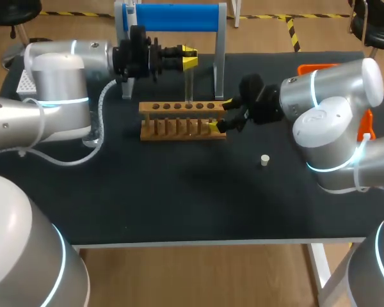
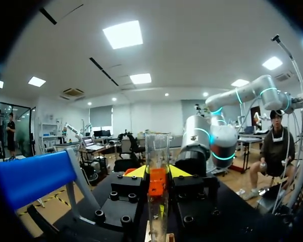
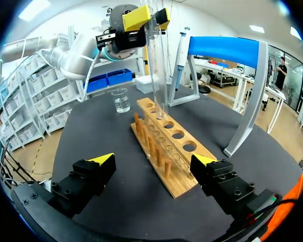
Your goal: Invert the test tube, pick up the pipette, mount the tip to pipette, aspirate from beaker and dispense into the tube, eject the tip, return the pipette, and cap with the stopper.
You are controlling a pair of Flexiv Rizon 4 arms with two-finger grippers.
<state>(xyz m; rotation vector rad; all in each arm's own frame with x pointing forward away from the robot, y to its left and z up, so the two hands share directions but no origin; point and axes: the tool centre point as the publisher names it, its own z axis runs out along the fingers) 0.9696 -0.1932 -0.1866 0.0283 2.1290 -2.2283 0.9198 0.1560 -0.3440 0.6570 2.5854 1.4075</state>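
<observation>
Black matte cloth covers the table (image 1: 179, 192), where the slotted wooden rack (image 1: 179, 119) stands; my left gripper (image 1: 189, 59) is clenched on the clear glass test tube (image 1: 189, 86), upright, its lower end at a hole; my right gripper (image 1: 223, 114) stands released astride the rack's end. To seat the tube well, I judge a straight, slow descent best, with the slick round glass centred.

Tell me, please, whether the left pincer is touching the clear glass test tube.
Touching. The right wrist view shows the left pincer with its yellow tips pressed against both sides of the clear glass test tube, holding it upright.
</observation>
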